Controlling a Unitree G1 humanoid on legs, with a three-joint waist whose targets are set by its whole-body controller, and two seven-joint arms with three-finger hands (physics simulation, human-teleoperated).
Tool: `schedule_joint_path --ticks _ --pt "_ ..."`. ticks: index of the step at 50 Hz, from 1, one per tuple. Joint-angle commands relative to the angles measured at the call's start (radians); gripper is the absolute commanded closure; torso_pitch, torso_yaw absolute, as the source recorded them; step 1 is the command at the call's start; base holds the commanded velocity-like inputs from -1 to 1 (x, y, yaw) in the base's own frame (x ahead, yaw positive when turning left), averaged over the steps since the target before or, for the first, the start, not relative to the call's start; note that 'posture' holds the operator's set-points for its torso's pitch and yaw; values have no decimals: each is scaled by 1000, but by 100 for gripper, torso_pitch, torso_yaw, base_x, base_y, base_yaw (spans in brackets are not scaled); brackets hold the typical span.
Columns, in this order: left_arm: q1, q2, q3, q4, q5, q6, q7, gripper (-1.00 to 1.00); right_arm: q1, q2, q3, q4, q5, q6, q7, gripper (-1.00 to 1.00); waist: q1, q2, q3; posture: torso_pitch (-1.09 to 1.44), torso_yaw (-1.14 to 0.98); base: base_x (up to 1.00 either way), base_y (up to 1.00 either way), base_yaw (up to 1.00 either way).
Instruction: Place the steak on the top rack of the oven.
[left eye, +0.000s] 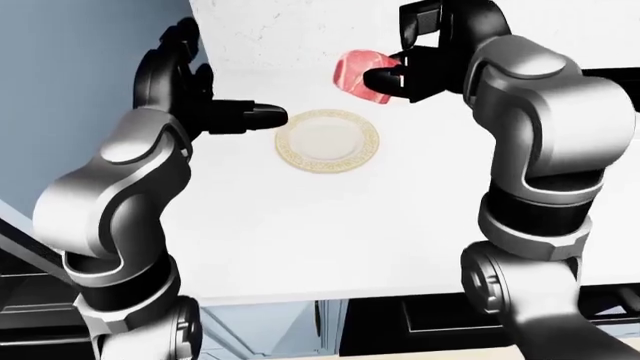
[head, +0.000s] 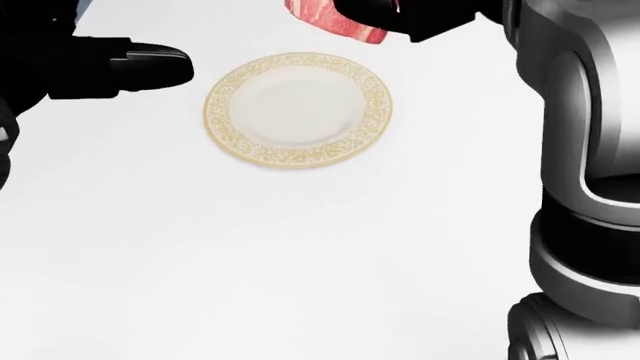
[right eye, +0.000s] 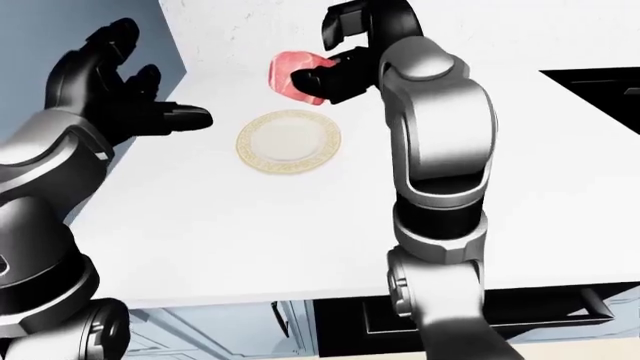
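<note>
A red, marbled steak (left eye: 356, 75) hangs in the air above the top edge of a gold-rimmed plate (left eye: 328, 140), and my right hand (left eye: 392, 77) is shut on it. In the head view only the steak's lower edge (head: 338, 22) shows at the top, over the bare plate (head: 298, 109). My left hand (left eye: 215, 105) is open beside the plate's left rim, fingers spread, one finger pointing at the plate. No oven rack is in view.
The plate rests on a white counter (left eye: 330, 225). A black surface (right eye: 600, 94) lies at the counter's right end. Pale blue and black fronts (right eye: 540, 315) run below the counter's edge. A grey-blue wall (left eye: 80, 75) stands at the left.
</note>
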Motion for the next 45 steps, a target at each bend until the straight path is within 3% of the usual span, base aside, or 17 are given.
schedule_joint_path --ticks 1,9,10,13,28,33,35,36,37,38,39,41,45 --pt "-39 11 9 -24 10 -30 -2 -100 -43 -13 -11 -37 -4 -24 3 100 1 1 -33 0 0 0 0 0" --pt "-56 1 17 -34 9 -13 -1 -100 -16 -15 -9 -70 -16 -10 7 100 0 -1 -31 0 0 0 0 0" --pt "-58 2 17 -33 8 -13 -2 -100 -13 -14 -9 -72 -17 -11 7 100 0 4 -51 0 0 -8 0 0" --pt "-60 1 20 -30 6 -15 0 -100 0 -8 -12 -73 -19 -18 7 100 0 6 -72 0 0 -22 0 0" --pt "-51 -1 21 -39 -5 -13 6 -100 -2 -3 -9 -74 -20 -18 7 100 -6 15 -56 0 0 -21 0 0" --pt "-45 0 20 -40 -6 -17 6 -100 9 1 -9 -79 -21 -22 6 100 -11 -6 -55 0 0 -20 0 0" --pt "-44 0 18 -39 -6 -19 6 -100 15 5 -9 -78 -22 -27 3 100 -12 -30 -61 0 0 -20 0 0" --pt "-41 -1 17 -40 -6 -19 6 -100 19 5 -8 -78 -22 -29 4 100 -10 -54 -67 0 0 -20 0 0" --pt "-42 -1 16 -41 -6 -18 6 -100 19 5 -9 -78 -21 -29 4 100 -6 -57 -65 0 0 -20 0 0" --pt "-40 -1 16 -40 -5 -20 6 -100 17 3 -9 -77 -21 -28 5 100 -9 -45 -63 0 0 -20 0 0" --pt "-37 -1 13 -40 -3 -23 4 -100 15 1 -9 -76 -22 -27 6 100 0 -52 -65 0 0 -20 0 0" --pt "-46 -1 12 -34 -1 -21 4 -100 18 -2 -4 -70 -24 -35 8 100 1 -44 -74 0 0 -19 0 0" --pt "-55 -2 11 -29 1 -19 3 -100 14 0 -6 -65 -26 -39 11 100 11 -26 -64 0 0 -20 0 0"
